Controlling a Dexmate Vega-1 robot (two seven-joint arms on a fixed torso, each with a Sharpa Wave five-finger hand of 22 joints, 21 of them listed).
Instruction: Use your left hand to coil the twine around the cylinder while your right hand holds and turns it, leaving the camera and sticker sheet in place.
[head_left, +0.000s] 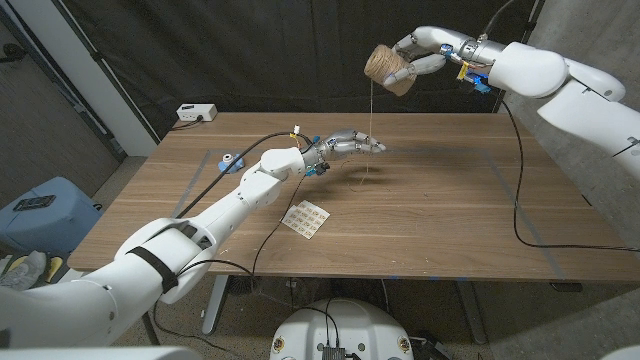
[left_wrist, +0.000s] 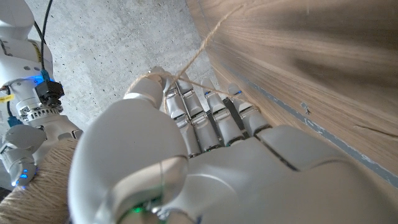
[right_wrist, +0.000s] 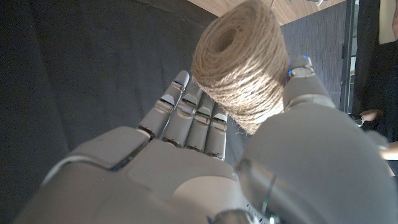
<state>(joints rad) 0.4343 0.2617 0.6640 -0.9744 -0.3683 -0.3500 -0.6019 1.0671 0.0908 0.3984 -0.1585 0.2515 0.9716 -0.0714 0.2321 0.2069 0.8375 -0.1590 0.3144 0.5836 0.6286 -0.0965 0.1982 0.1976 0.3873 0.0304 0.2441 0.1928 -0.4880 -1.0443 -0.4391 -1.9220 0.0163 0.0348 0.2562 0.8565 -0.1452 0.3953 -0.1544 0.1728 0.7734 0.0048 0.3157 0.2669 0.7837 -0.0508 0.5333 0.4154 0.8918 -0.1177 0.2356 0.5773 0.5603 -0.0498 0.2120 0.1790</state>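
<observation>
My right hand (head_left: 428, 54) is raised above the table's far edge and grips the twine-wound cylinder (head_left: 389, 69) between thumb and fingers. The right wrist view looks at the cylinder (right_wrist: 243, 61) from the side. A single strand of twine (head_left: 372, 112) drops straight from it to my left hand (head_left: 346, 144), which hovers over the middle of the table with its fingers stretched to the right. The left wrist view shows that strand (left_wrist: 200, 51) crossing the left hand's fingertips (left_wrist: 180, 87), pinched against the thumb. A short tail hangs below the hand toward the tabletop.
The sticker sheet (head_left: 306, 218) lies on the table nearer to me than the left hand. A small blue and white camera (head_left: 230, 160) sits left of the left forearm. A white box (head_left: 197, 113) stands at the far left corner. A black cable (head_left: 520, 190) trails across the right side.
</observation>
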